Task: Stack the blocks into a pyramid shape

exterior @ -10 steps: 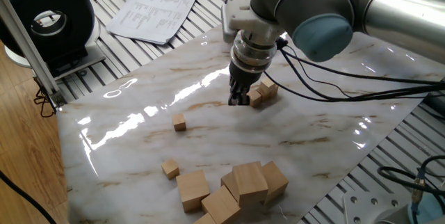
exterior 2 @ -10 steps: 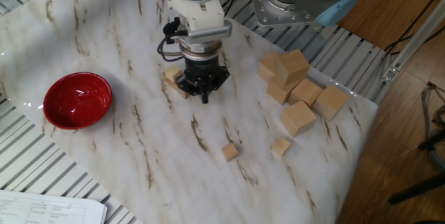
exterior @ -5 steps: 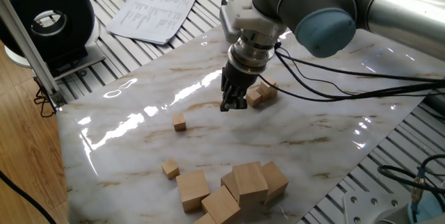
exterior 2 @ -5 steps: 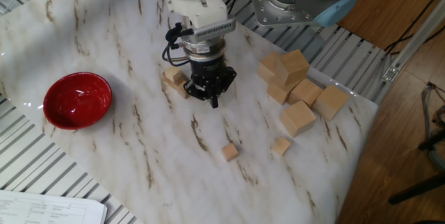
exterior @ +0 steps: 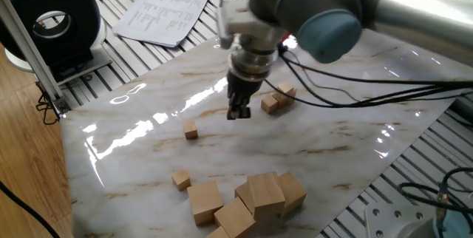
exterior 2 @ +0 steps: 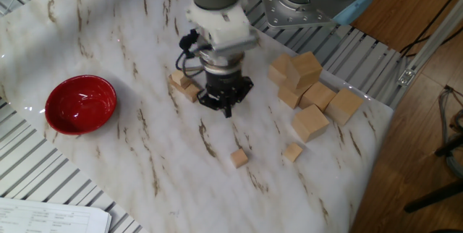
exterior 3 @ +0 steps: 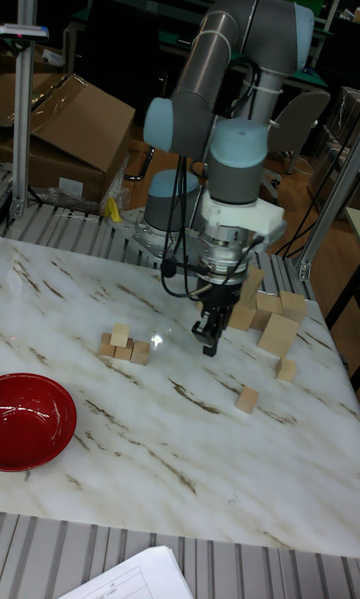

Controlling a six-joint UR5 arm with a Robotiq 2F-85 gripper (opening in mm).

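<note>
Here, the small blocks number six: four form a cluster (exterior 3: 122,345), three in a row touching with one on top, and two lie loose, one (exterior 2: 239,158) mid-desk, the other (exterior 2: 292,152) just beside the big cubes (exterior 2: 307,88). About six big cubes sit heaped near the desk's (exterior 2: 145,153) edge. One red bowl (exterior 2: 80,103) rests well apart from the cluster. The arm reaches down, gripper (exterior 3: 209,343) pointing at the desk between cluster and loose blocks, fingers close together, holding nothing.
</note>
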